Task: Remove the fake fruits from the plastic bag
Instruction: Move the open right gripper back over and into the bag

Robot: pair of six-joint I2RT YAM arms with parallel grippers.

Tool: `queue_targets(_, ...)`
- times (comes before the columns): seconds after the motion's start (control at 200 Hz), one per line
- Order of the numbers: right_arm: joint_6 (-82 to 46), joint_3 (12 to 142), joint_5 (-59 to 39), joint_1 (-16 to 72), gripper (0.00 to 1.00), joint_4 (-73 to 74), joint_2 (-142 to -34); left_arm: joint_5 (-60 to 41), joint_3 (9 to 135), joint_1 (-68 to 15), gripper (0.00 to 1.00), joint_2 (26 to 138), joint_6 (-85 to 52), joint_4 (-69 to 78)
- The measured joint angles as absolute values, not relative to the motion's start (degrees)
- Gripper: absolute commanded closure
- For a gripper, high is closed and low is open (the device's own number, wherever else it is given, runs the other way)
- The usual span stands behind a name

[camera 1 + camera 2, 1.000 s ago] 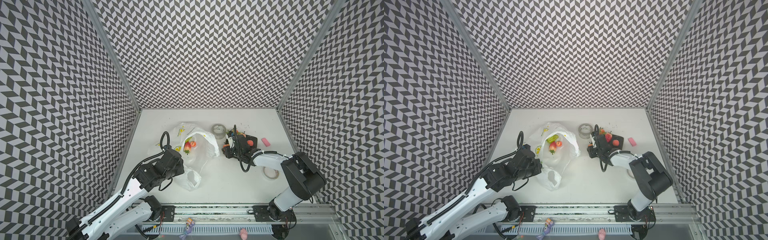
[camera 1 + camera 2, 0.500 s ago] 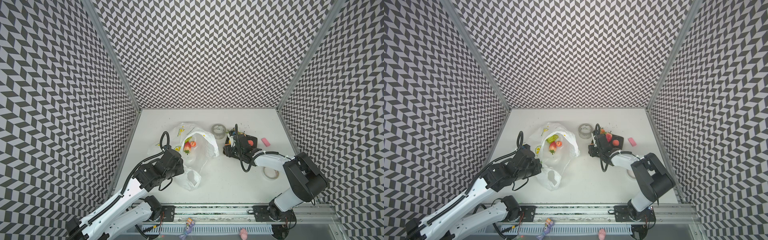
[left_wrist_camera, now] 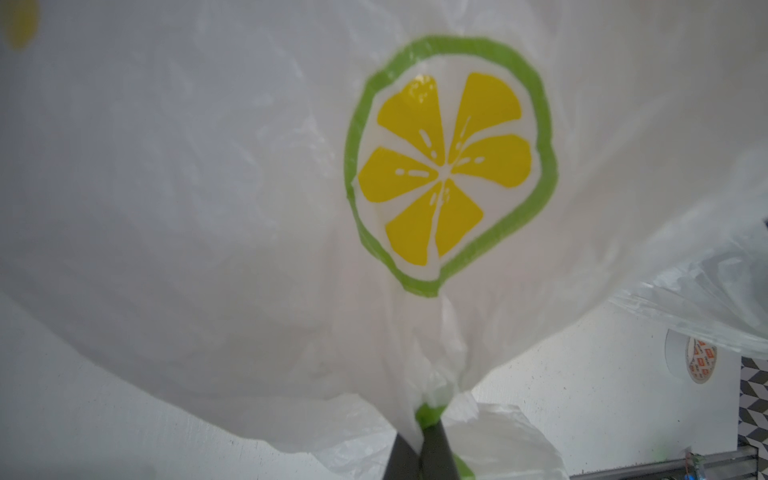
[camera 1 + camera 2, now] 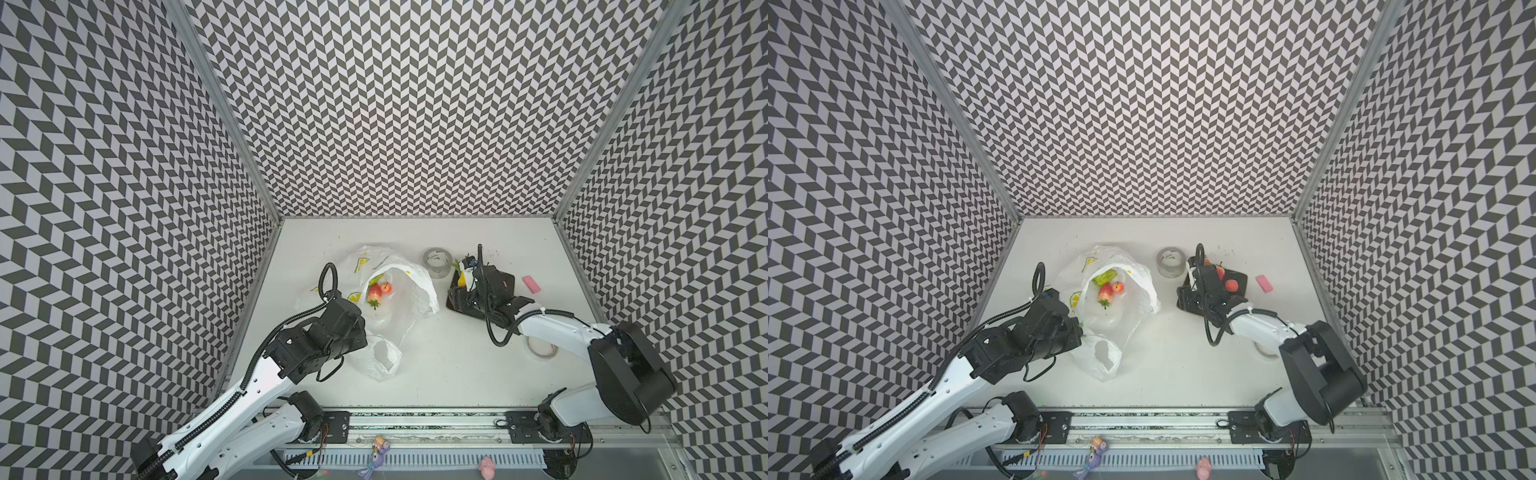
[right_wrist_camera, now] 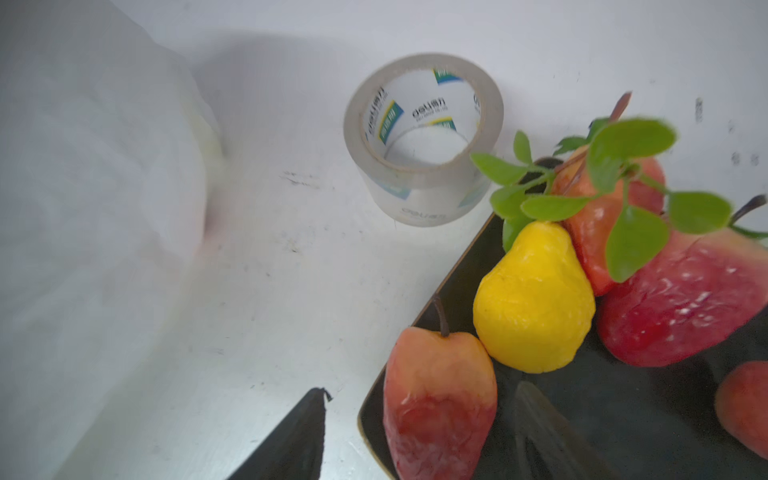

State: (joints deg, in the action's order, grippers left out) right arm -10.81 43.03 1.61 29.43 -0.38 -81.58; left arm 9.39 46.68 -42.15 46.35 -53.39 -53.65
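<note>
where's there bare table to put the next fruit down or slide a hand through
Widest bare patch: the front middle of the table, between the bag and the flat tape ring. A bare strip also runs along the back wall, behind the bag and the tape roll. Crowded: the narrow gap between bag, tape roll and tray.

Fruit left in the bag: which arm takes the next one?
Right. The left gripper is shut on the plastic bag, busy holding it. The right gripper is open over the black tray, gripping nothing, and could likely reach the strawberry in the bag's mouth.
</note>
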Motion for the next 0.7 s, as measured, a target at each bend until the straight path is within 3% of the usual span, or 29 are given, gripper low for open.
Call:
queue_targets(0.32,-10.24,39.81,-10.04,31.66,0.45,-1.72,-58.35,9.37,46.68,-41.95,1.0,46.35,-52.51,-53.63)
queue_targets(0.551,-2.48,34.5,-10.26,48.66,0.51,0.27,-48.05,9.34,46.68,-41.95,1.0,46.35,-52.1,-53.6)
queue_targets(0.701,4.69,33.01,-7.25,58.15,0.52,2.52,-48.58,9.32,46.68,-41.95,1.0,46.35,-52.1,-53.6)
